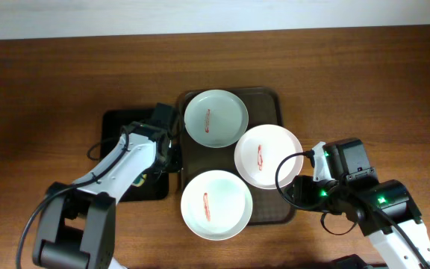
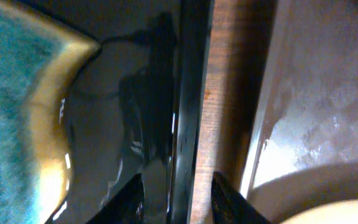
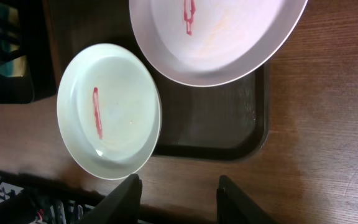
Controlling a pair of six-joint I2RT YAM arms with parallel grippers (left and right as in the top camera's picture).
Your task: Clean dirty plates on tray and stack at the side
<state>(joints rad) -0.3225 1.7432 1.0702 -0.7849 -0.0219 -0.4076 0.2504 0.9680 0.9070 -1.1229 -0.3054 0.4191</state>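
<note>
— Left claw (image 2: 176, 199) nearest the lens: fingertips (image 2: 126, 202) spread, nothing between them, hanging over the rim of the black tray (image 2: 135, 93) and a strip of tabletop (image 2: 219, 93).
— Holding anything?
— No, it is released. Just left of it lies a blue-green pad (image 2: 8, 93) with a yellow edge, maybe a sponge.
— And the plates?
— All three sit on the tray (image 1: 267, 99): far plate (image 1: 215, 118), right plate (image 1: 269, 155), and near plate (image 1: 216, 204), which overhangs the front rim. Each shows a red smear, so I judge no wiping done and no stack begun.
— Next move?
— Probably the left claw shifts onto the pad and closes on it, clearing that rim first.
— Right claw (image 3: 179, 199)?
— Only partly open, empty, touching nothing, above bare tabletop by the tray's near right corner; well placed, I think, to steady a plate.
</note>
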